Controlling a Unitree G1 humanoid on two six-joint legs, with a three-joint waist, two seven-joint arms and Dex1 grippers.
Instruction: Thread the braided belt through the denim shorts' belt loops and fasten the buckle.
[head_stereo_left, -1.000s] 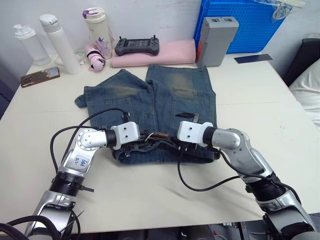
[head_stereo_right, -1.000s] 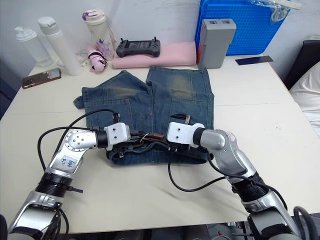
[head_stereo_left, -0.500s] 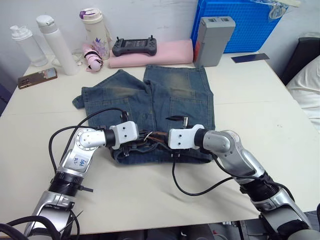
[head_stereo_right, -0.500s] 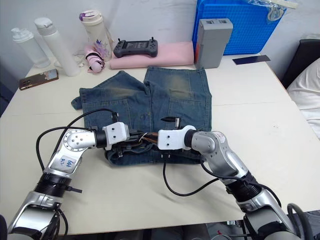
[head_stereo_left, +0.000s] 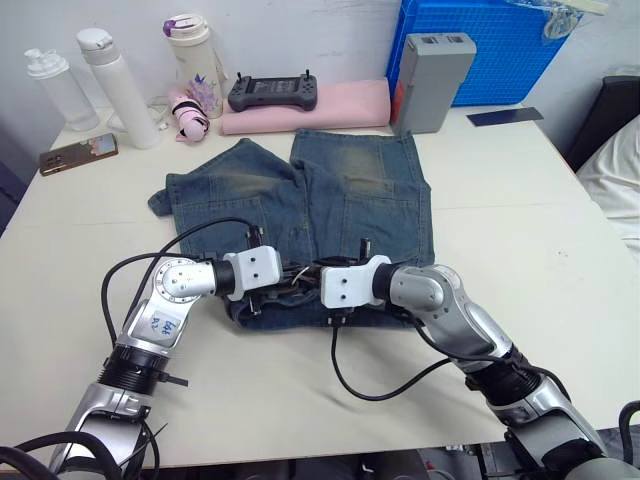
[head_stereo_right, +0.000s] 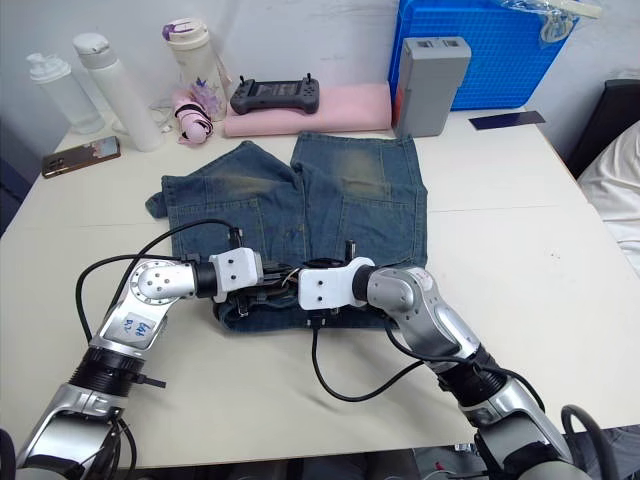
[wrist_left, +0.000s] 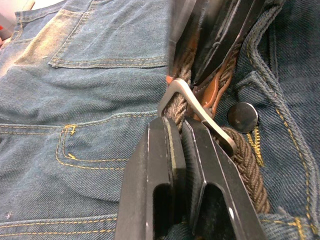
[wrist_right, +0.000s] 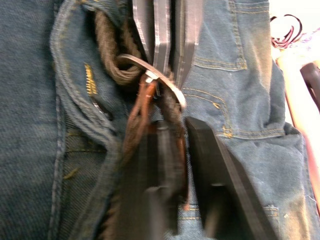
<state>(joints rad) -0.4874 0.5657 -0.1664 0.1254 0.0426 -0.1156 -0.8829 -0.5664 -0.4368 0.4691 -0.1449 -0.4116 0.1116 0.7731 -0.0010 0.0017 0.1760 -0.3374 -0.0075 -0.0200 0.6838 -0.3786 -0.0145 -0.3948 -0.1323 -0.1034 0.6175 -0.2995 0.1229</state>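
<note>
Both white wrist housings are covering the faded blue denim shorts' (head_stereo_left: 300, 200) waistband; the dull-brown braided belt (wrist_left: 245, 160) is lying between and under the grippers.

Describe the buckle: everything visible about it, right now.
The buckle is a slim, silvery metal frame, curved, joined to a brown leather tab. It lies tilted at the front of the denim shorts, beside their dark metal button, with the braided belt passing through it. The left gripper has its fingers pressed close together at the frame. The right gripper meets it from the opposite side, shut on the belt.
</note>
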